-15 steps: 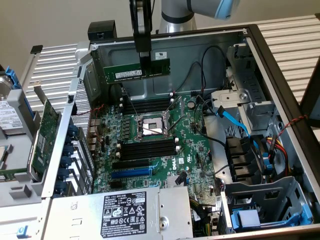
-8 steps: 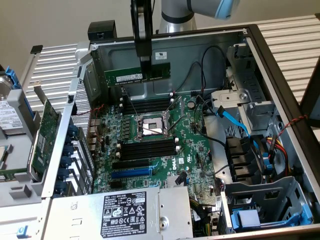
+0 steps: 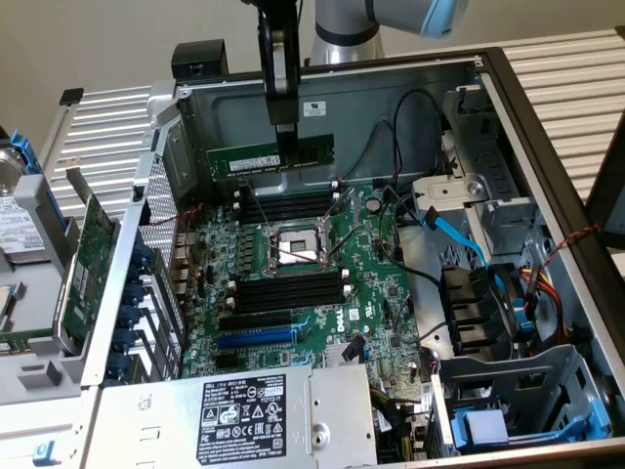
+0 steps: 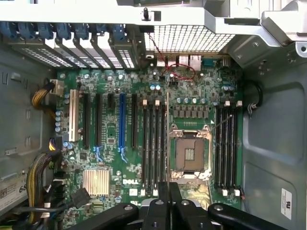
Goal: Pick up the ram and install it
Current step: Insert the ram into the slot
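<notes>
The ram (image 3: 256, 158), a thin green stick with a white label, hangs level in the air inside the open computer case. My gripper (image 3: 286, 137) is shut on it from above, near its middle, slightly toward the exterior view's right. The stick hovers over the far bank of black memory slots (image 3: 288, 205), apart from them. A nearer bank of slots (image 3: 290, 290) lies past the processor socket (image 3: 293, 244). In the wrist view my gripper (image 4: 169, 203) looks straight down at the board, and the ram (image 4: 167, 139) shows edge-on as a thin line between slot bank (image 4: 153, 143) and socket (image 4: 189, 153).
A green expansion card (image 3: 83, 264) leans outside the case at the exterior view's left. The power supply (image 3: 264, 410) with its black label sits at the front. Blue cables (image 3: 459, 239) and a drive cage (image 3: 527, 391) crowd the exterior view's right side. Metal case walls (image 3: 391, 98) ring the board.
</notes>
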Action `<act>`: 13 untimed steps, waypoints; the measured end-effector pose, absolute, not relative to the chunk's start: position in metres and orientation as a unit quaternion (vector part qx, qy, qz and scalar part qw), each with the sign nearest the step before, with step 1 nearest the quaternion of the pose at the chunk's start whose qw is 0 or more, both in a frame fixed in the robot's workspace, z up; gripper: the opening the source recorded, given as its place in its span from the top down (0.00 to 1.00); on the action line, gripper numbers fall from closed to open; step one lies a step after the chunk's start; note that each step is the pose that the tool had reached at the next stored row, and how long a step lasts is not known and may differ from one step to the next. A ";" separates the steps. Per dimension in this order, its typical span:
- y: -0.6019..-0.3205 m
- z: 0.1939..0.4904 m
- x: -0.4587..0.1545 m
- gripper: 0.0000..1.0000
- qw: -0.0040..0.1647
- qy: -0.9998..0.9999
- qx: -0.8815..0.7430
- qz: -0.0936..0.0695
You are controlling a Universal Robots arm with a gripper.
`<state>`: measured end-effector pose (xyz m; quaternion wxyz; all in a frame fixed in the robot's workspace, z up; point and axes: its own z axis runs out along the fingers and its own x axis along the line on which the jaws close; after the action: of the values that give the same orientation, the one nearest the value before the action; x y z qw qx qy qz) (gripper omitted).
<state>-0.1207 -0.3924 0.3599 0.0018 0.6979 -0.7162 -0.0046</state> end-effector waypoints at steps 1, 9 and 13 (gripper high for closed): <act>-0.393 0.359 -0.120 0.88 0.002 -0.716 0.698 -0.005; -0.395 0.352 -0.119 0.88 0.002 -0.719 0.695 -0.004; -0.395 0.349 -0.119 0.88 0.003 -0.720 0.694 -0.003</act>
<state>-0.1188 -0.3954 0.3492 0.0031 0.6941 -0.7199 -0.0032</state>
